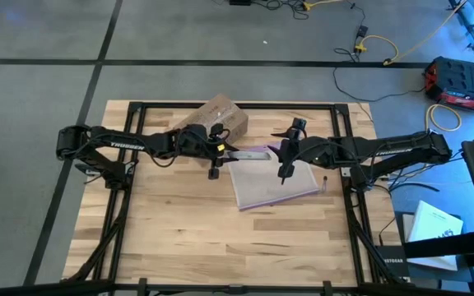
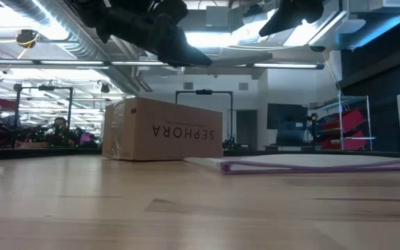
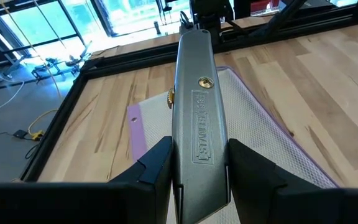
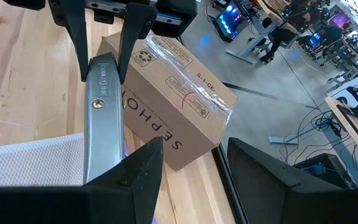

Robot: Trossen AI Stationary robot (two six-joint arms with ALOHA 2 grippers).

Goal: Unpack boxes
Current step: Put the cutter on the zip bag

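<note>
Beside box (image 1: 223,117), clear bag (image 1: 274,185), grey knife (image 1: 249,154)

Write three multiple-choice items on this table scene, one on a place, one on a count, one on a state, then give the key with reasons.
1. Where does the box sit?
A. at the table's far edge
B. on the bag
C. on the floor

2. How many cardboard boxes are on the table?
A. three
B. one
C. two

3. What does the left gripper hold?
A. nothing
B. the bag
C. the grey utility knife

Key: 1 A, the high view shows it by the frame's far rail, beside the clear bag. 2 B, the high view shows a single box. 3 C, the left wrist view shows the jaws clamped on the knife's handle.
</note>
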